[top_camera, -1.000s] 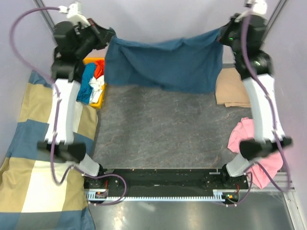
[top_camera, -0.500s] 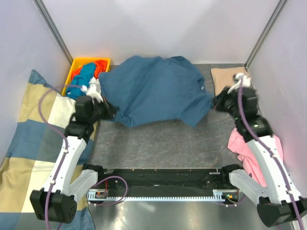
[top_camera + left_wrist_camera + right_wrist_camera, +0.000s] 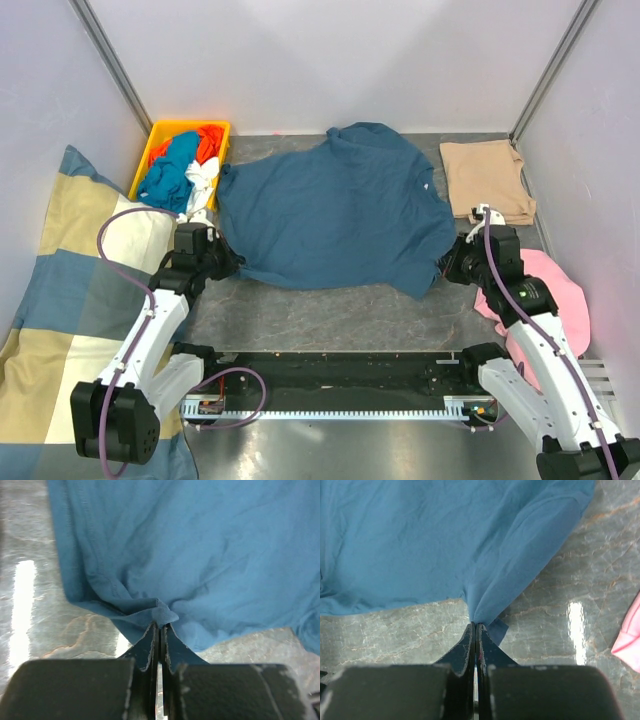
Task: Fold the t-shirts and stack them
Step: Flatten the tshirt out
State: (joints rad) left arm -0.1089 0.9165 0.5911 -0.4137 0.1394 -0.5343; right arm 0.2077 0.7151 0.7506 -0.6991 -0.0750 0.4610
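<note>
A large dark teal-blue t-shirt (image 3: 335,210) lies spread over the grey table, collar toward the right. My left gripper (image 3: 228,264) is shut on its near left corner, and the wrist view shows the teal cloth (image 3: 160,612) bunched at the tips of my left gripper (image 3: 159,626). My right gripper (image 3: 446,265) is shut on the near right corner; there the teal cloth (image 3: 485,605) runs in a fold into my right gripper (image 3: 475,625). A folded tan-beige t-shirt (image 3: 487,180) lies flat at the back right.
A yellow bin (image 3: 150,150) with blue, orange and white clothes stands at the back left. A pink garment (image 3: 555,295) lies at the right edge, under the right arm. A big checked cushion (image 3: 60,330) fills the left side. Grey walls enclose the table.
Both arms have come down and toward the near edge with the teal t-shirt. It hung stretched in the air one second ago and now lies mostly on the table, its near edge still held up by the grippers.
</note>
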